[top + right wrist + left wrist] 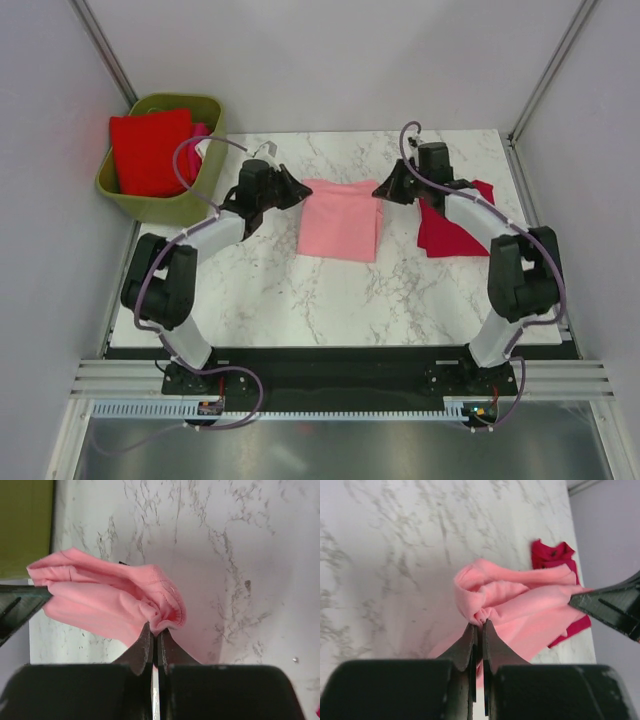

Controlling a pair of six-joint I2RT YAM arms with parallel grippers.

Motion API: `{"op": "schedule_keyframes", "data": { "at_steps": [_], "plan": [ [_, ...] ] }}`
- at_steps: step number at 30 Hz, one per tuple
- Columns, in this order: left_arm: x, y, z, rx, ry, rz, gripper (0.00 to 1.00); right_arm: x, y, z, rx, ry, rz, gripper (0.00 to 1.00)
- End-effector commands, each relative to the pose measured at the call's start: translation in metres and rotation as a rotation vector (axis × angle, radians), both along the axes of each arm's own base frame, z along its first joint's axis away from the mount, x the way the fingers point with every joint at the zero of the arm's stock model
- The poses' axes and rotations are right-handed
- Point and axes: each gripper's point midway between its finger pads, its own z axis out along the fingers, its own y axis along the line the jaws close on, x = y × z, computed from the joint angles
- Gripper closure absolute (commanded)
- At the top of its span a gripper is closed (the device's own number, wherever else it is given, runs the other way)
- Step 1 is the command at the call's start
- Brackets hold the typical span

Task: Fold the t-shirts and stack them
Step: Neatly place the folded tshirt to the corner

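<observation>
Bolted at the near edge, both arms reach over the marble counter [300, 300] to the light pink shirt [340, 225], which they hold up off it, partly folded, in the middle. The left hand [297, 190] meets its far left corner and the right hand [380, 190] its far right corner. A dark crimson shirt [450, 235] lies at the right, partly under the right arm. By the far left corner an olive basket [150, 205] holds a bright red shirt [150, 150].

From the left wrist, the left hand [479, 625] is pinched tight on a bunched fold of the pink cloth, which stretches across to the right hand's tip. The crimson shirt lies beyond.

From the right wrist, the right hand [155, 630] is clamped on a gathered, stitched edge. The cloth runs to the left hand's tip at the left edge, below the basket's green wall.
</observation>
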Motion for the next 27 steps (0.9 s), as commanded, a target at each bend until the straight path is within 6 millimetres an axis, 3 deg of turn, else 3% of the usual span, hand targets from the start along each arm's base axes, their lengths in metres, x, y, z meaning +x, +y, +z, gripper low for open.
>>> {"op": "schedule_keyframes", "data": {
  "at_steps": [1, 2, 3, 4, 5, 7, 8, 10, 11, 13, 14, 15, 16, 19, 23, 25, 27],
  "plan": [
    [-0.018, -0.025, 0.043, -0.050, -0.102, -0.011, 0.98, -0.015, -0.038, 0.033, -0.043, -0.059, -0.072, 1.00],
    [-0.031, -0.043, 0.055, -0.065, -0.124, -0.043, 0.98, -0.017, -0.054, 0.037, -0.061, -0.062, -0.114, 1.00],
    [-0.034, -0.047, 0.061, -0.059, -0.141, -0.023, 0.98, -0.022, -0.066, 0.056, -0.071, -0.100, -0.142, 1.00],
    [-0.039, -0.053, 0.068, -0.065, -0.153, -0.021, 0.98, -0.031, -0.078, 0.055, -0.095, -0.082, -0.163, 1.00],
    [-0.050, -0.068, 0.082, -0.080, -0.179, -0.029, 0.98, -0.035, -0.099, 0.072, -0.113, -0.119, -0.216, 1.00],
    [-0.059, -0.085, 0.098, -0.108, -0.195, -0.039, 0.98, -0.048, -0.122, 0.078, -0.145, -0.104, -0.267, 1.00],
    [-0.071, -0.104, 0.100, -0.117, -0.195, -0.065, 0.98, -0.052, -0.143, 0.088, -0.172, -0.126, -0.313, 1.00],
    [-0.082, -0.129, 0.106, -0.128, -0.198, -0.105, 0.98, -0.062, -0.170, 0.089, -0.204, -0.101, -0.372, 1.00],
    [-0.094, -0.150, 0.119, -0.152, -0.211, -0.135, 0.98, -0.066, -0.191, 0.094, -0.218, -0.106, -0.416, 1.00],
    [-0.102, -0.173, 0.116, -0.161, -0.198, -0.162, 0.98, -0.073, -0.212, 0.092, -0.240, -0.087, -0.468, 1.00],
    [-0.113, -0.190, 0.129, -0.183, -0.214, -0.188, 0.98, -0.077, -0.229, 0.094, -0.247, -0.086, -0.517, 1.00],
    [-0.114, -0.203, 0.119, -0.172, -0.200, -0.198, 0.98, -0.078, -0.238, 0.091, -0.265, -0.079, -0.552, 1.00],
    [-0.116, -0.215, 0.129, -0.189, -0.218, -0.209, 0.98, -0.079, -0.243, 0.091, -0.274, -0.080, -0.572, 1.00],
    [-0.130, -0.256, 0.123, -0.196, -0.209, -0.264, 0.98, -0.081, -0.265, 0.088, -0.317, -0.062, -0.653, 1.00],
    [-0.138, -0.292, 0.113, -0.214, -0.178, -0.306, 0.98, -0.084, -0.298, 0.080, -0.329, -0.020, -0.746, 1.00],
    [-0.146, -0.306, 0.116, -0.226, -0.184, -0.323, 0.98, -0.083, -0.310, 0.084, -0.333, -0.026, -0.777, 1.00],
    [-0.147, -0.316, 0.102, -0.208, -0.169, -0.330, 0.98, -0.080, -0.322, 0.089, -0.335, -0.031, -0.800, 1.00]
  ]
}}
